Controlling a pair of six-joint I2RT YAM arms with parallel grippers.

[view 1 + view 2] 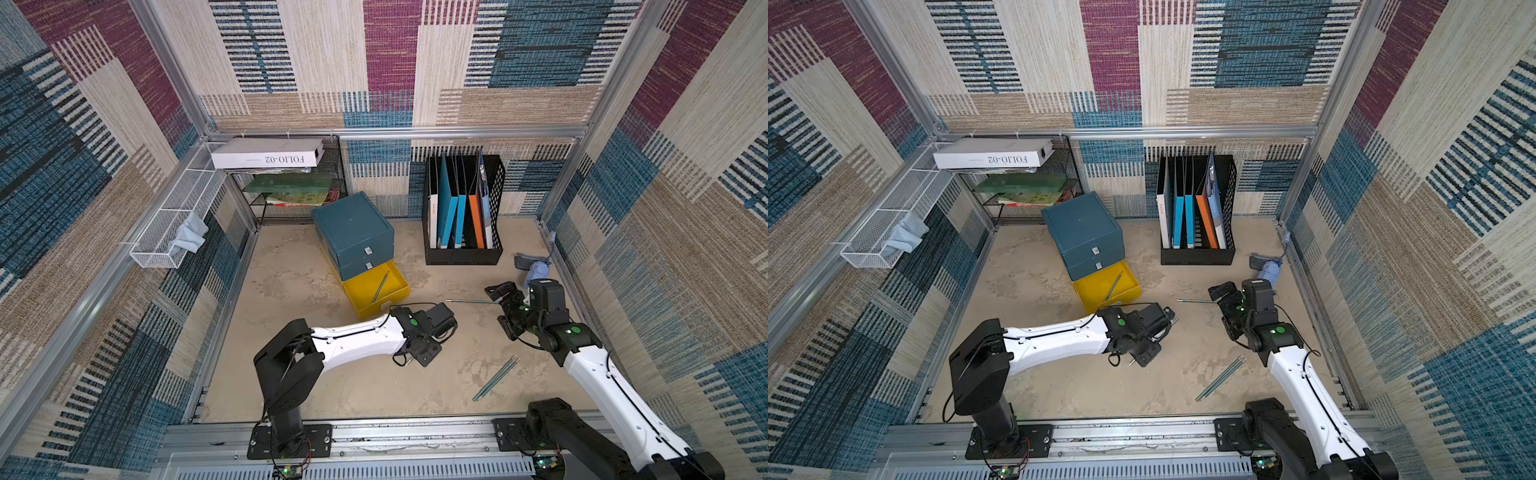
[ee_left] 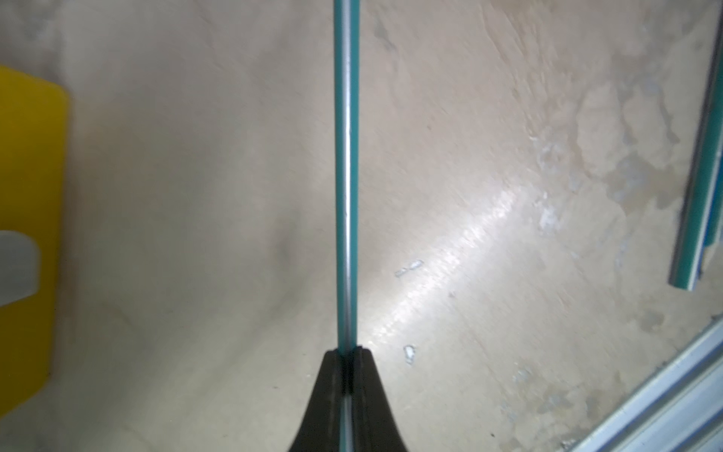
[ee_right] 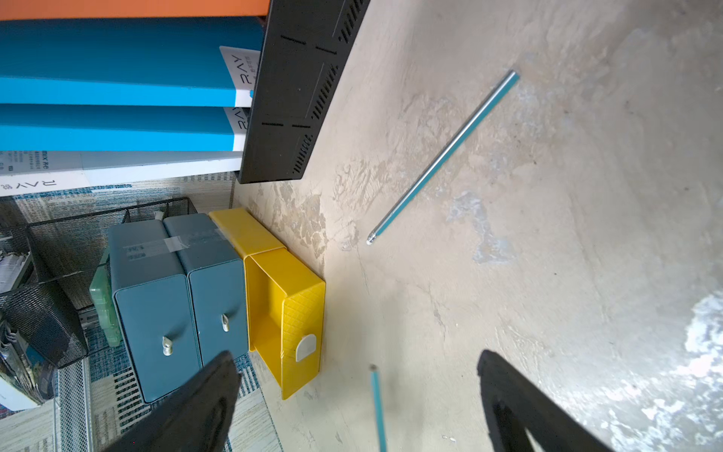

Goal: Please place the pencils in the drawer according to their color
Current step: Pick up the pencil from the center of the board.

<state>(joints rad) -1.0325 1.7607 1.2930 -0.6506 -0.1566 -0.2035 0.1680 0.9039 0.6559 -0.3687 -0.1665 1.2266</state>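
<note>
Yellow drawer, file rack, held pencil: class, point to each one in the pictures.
Yellow drawer (image 1: 360, 291), in a top view, bare floor inside.
File rack (image 1: 463, 256), in a top view, low front wall.
Held pencil (image 2: 346, 176), left wrist view, mid-shaft.

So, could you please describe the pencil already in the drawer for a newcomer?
Find the blue cabinet near the back wall. Its yellow bottom drawer stands open. The pencil lies slantwise inside, alone; the other pencils are outside.
</note>
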